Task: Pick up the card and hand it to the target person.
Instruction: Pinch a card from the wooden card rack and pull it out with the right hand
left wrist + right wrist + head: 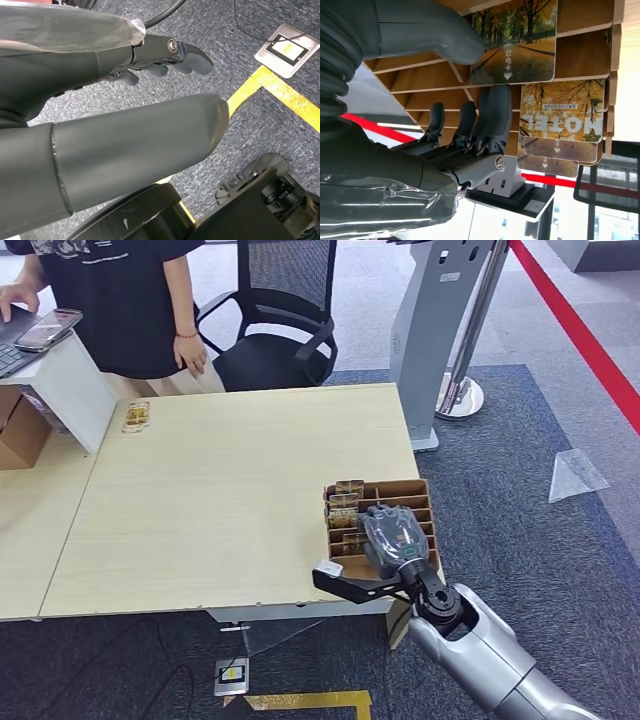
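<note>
A: Landmark is the slotted cardboard rack [407, 490] at the near right corner of the table [226, 500]. Where's the right hand?

B: Right hand [391, 538] sits over the rack's near slots, arm coming in from off the table edge. Wrist view: thumb [433, 30] lies along one side of the nearest card [520, 42], darker fingers [493, 117] reach the rack on its other side, below that card's edge. Thumb tip touches or nearly touches the card; a closed pinch isn't plain. Cannot tell whether it holds.

A: Cards?

B: Several standing in the rack's slots, autumn-tree print. Nearest card has a down arrow; the next card [561, 112] reads HOTEL, inverted in this view. In the head view the cards [346, 502] stand at the rack's left end, just beside the hand.

A: Anything well apart from the rack?

B: A loose card [136, 416] lies flat at the far left of the table. A person [128, 300] stands beyond it, one hand [192, 352] hanging near the table's far edge.

A: Left hand?

B: Left hand [162, 57] hangs over carpet, fingers loosely apart, holding nothing.
</note>
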Motion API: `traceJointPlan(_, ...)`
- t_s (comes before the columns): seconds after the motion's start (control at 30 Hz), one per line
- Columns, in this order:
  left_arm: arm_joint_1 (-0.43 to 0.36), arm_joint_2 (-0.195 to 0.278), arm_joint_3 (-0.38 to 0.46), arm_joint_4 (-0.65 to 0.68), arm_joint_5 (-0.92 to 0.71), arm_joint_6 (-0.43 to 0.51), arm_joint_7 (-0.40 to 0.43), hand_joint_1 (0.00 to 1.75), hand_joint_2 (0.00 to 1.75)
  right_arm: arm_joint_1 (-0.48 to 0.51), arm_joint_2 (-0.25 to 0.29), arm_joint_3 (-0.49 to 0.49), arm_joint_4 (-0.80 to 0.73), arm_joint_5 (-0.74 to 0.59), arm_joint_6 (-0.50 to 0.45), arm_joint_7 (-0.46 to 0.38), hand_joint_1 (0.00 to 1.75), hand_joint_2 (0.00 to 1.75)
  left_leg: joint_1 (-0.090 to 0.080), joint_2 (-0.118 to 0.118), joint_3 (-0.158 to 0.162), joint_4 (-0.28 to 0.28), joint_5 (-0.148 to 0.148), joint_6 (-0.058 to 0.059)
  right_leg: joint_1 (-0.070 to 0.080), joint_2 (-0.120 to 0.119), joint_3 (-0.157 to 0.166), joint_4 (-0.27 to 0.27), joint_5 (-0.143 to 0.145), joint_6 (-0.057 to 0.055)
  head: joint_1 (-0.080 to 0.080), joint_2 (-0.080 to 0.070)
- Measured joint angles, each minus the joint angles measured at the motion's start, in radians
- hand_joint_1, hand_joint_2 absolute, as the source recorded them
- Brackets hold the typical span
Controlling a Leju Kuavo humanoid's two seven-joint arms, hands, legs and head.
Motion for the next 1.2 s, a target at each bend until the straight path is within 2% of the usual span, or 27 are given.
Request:
traceJointPlan(0.03,0.000,0.000,0.000,0.000,0.000,0.000,0.000,0.00,0.00,0.001,0.000,0.000,-0.001,0.002,0.000,0.000,1.03,1.75,0.000,0.000,0.000,0.000,0.000,0.000,0.000,0.000,0.000,0.000,0.000,0.000,0.000,0.000)
traceJointPlan(0.17,0.000,0.000,0.000,0.000,-0.001,0.000,0.000,0.00,0.00,0.004,-0.002,-0.001,-0.008,0.005,0.004,0.000,1.67,1.75,0.000,0.000,0.000,0.000,0.000,0.000,0.000,0.000,0.000,0.000,0.000,0.000,0.000,0.000)
traceJointPlan(0.2,0.000,0.000,0.000,0.000,-0.001,0.000,0.000,0.00,0.00,0.004,-0.003,-0.001,-0.009,0.005,0.006,0.000,1.75,1.75,0.000,0.000,0.000,0.000,0.000,0.000,0.000,0.000,0.000,0.000,0.000,0.000,0.000,0.000)
traceJointPlan(0.87,0.000,0.002,0.000,0.000,0.002,0.005,0.000,0.00,0.00,0.006,-0.008,-0.001,-0.017,0.002,0.016,-0.035,1.75,1.75,0.000,0.000,0.000,0.000,0.000,0.000,0.000,0.000,0.000,0.000,0.000,0.000,0.000,0.000)
traceJointPlan(1.03,0.000,0.002,0.000,0.000,0.002,0.005,0.000,0.00,0.00,-0.002,-0.011,-0.007,-0.024,-0.070,0.064,-0.056,1.75,1.75,0.000,0.000,0.000,0.000,0.000,0.000,0.000,0.000,0.000,0.000,0.000,0.000,0.000,0.000)
traceJointPlan(1.2,0.001,0.002,0.000,0.000,0.006,0.006,0.000,0.00,0.00,-0.026,-0.019,-0.016,-0.030,-0.155,0.135,-0.002,1.75,1.75,0.000,0.000,0.001,0.000,0.000,0.000,0.000,0.000,0.001,0.000,0.000,0.000,0.000,0.000)
